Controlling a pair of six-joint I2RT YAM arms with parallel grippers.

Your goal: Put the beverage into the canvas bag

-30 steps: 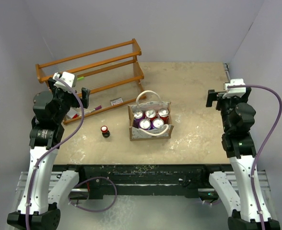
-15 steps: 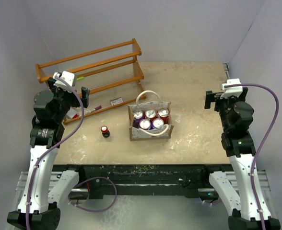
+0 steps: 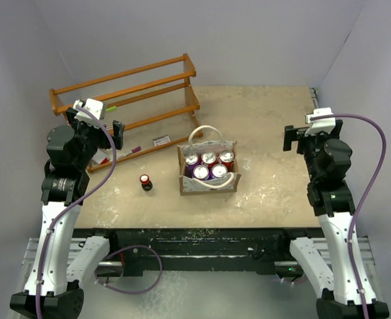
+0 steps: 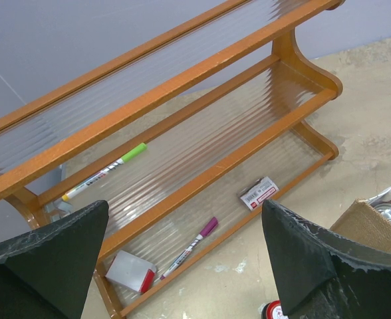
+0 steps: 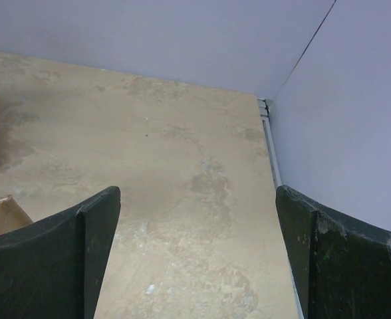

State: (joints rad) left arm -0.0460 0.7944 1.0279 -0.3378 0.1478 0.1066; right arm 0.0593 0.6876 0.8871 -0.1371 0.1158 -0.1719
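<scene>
The left gripper [image 4: 185, 206] has barely stirred above the wooden rack [image 3: 126, 93], its fingers wide apart and empty. The red-topped beverage [image 3: 145, 181] therefore stands untouched on the table [image 3: 268, 113], left of the canvas bag [image 3: 207, 185] and its 5 cans [image 3: 209, 158]. The right gripper [image 5: 199, 193] has only edged leftward, fingers spread, holding nothing.

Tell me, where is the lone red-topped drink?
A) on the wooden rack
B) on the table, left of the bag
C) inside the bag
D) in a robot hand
B: the drink stands on the table, left of the bag and apart from it.
</scene>
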